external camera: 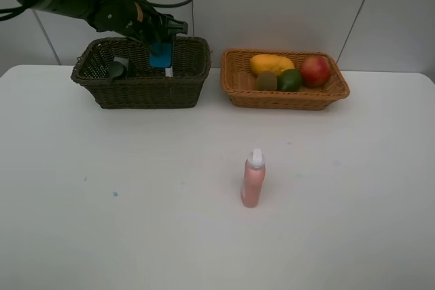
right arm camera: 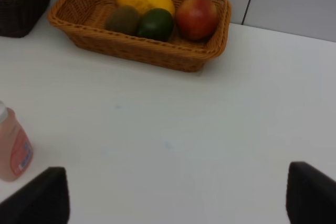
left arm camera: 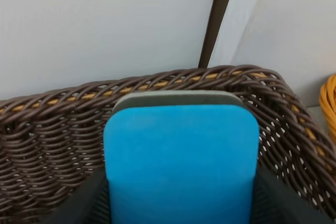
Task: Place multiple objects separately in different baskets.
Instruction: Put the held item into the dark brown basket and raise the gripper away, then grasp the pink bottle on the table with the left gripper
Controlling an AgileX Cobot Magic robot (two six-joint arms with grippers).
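The left gripper (external camera: pixel 162 51) holds the blue eraser block (left arm camera: pixel 181 163) clamped between its jaws, above the inside of the dark olive-green basket (external camera: pixel 143 89). What seems to be the pump bottle (external camera: pixel 117 69) lies inside that basket. The right gripper (right arm camera: pixel 178 195) hangs with jaws wide over the table (external camera: pixel 136 188). The pink spray bottle (external camera: pixel 253 178) stands upright on the table, well apart from both baskets. The orange-tan basket (external camera: pixel 285 96) contains the mango (external camera: pixel 270 63), kiwi (external camera: pixel 266 81), avocado (external camera: pixel 290 80) and pomegranate (external camera: pixel 315 70).

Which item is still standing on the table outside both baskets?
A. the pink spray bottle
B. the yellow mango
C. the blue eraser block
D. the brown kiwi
A: the pink spray bottle stands upright on the white table, while the blue eraser block is held by the left end effector over the dark basket, and the mango and kiwi lie in the orange-tan basket.
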